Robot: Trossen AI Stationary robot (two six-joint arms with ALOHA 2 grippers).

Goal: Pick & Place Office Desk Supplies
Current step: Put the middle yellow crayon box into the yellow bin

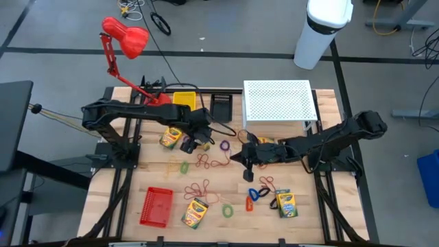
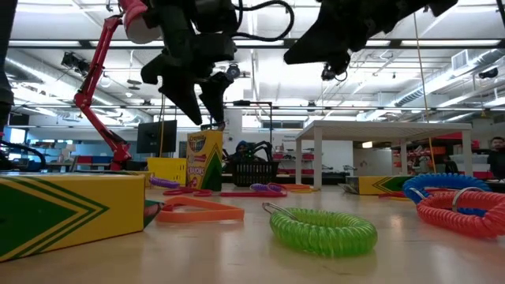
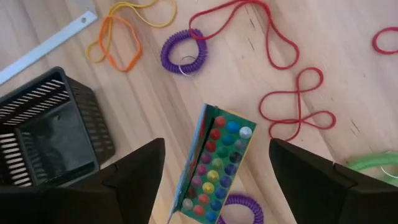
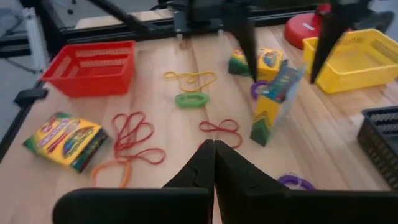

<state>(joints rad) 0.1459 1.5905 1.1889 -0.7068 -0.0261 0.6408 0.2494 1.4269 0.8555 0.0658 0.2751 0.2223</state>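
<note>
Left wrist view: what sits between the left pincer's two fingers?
An upright crayon box, open end showing crayon tips, stands between the spread fingers of the left pincer, touching neither. A purple coil lies beside its base.

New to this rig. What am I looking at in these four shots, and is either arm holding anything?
It is a table-top robot with two dark arms, each ending in a two-finger gripper. One camera looks straight down, one sits at table height, and one rides on each wrist.

The left gripper is open, its fingers either side of an upright crayon box with the crayon tips showing; it is not clamped. The right gripper is shut and holds nothing.

On the wooden table: more crayon boxes, red rubber bands, coiled loops such as a green one, a red basket, a yellow basket, a black basket, a white perforated riser and a red lamp.
</note>
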